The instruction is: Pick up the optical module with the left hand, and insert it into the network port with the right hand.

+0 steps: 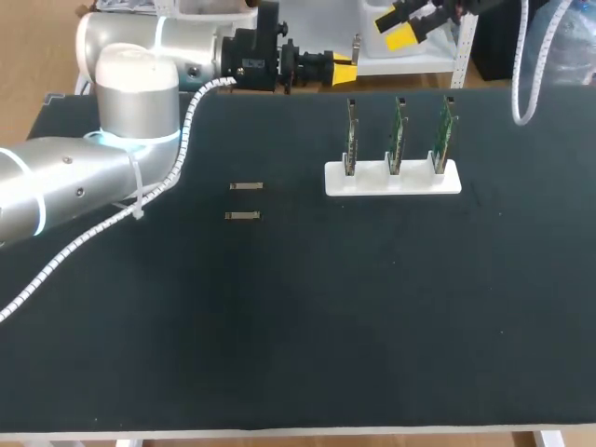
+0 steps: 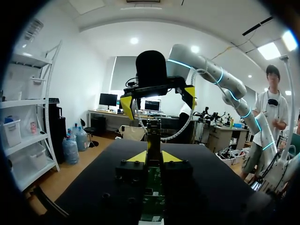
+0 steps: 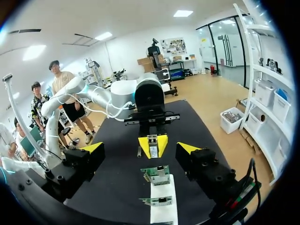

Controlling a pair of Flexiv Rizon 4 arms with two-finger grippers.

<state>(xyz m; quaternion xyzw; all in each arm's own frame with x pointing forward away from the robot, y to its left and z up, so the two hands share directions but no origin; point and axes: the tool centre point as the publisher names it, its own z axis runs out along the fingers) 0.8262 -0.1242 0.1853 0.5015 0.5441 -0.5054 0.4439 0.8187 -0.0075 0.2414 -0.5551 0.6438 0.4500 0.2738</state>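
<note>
While the left hand (image 3: 152,146) is pinched nearly shut on a small pale grey piece, which I take for the optical module (image 3: 152,140), the right hand (image 1: 407,31) hangs facing it with its fingers spread wide and nothing in them. Both are raised over the far edge of the desk (image 1: 279,326). Judging from that, the step in hand is the pass from left to right. To do it well, the right hand should come straight along the module's length, so that its fingers close flat on the free end from two sides, clear of the left hand's yellow tips. The left should let go only once the right has a firm hold, then back off along the same line so the module is not twisted. How much of the module stands out past the left tips I cannot tell, so the approach calls for care. The grip must leave the plug end free and squared to the three green boards (image 1: 398,135) upright in the white stand (image 1: 393,179); the network port on them is too small to make out. Two more modules (image 1: 245,186) lie flat on the desk, well apart from the stand.
</note>
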